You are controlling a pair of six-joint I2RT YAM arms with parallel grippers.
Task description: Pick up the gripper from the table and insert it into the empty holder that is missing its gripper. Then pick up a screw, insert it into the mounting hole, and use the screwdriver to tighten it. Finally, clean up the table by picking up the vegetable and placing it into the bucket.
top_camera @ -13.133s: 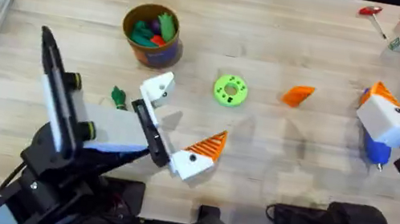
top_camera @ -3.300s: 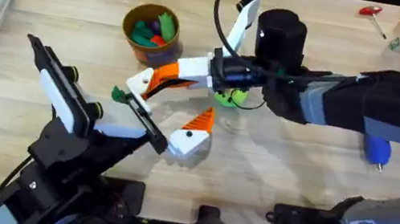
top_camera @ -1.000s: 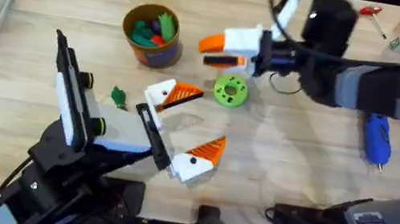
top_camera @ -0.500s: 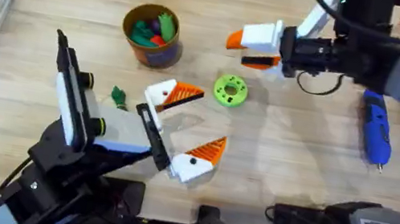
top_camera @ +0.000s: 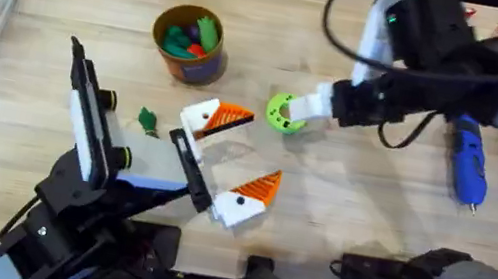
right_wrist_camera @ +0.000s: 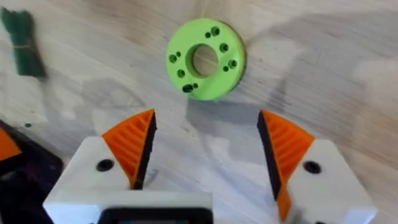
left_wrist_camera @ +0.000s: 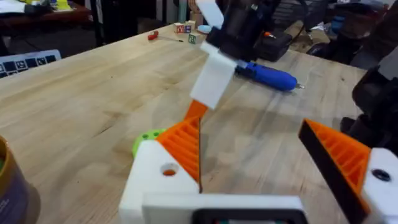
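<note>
moved: my right gripper (right_wrist_camera: pixel 205 165) has swung down over the green disc (right_wrist_camera: pixel 206 58), fingers wide, empty | done: orange gripper (top_camera: pixel 231 116) seated in holder (top_camera: pixel 198 114) | left: screw, blue screwdriver (top_camera: pixel 465 168), vegetable (top_camera: pixel 147 122) beside left gripper (top_camera: pixel 225 161), also wide, bucket (top_camera: pixel 188 43)

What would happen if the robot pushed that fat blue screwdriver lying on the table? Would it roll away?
The screwdriver probably would roll if nudged sideways, since its body looks round and it lies flat on the table. Pushed along its length, it would more likely slide. It looks thick and stiff, so it should not bend.
</note>
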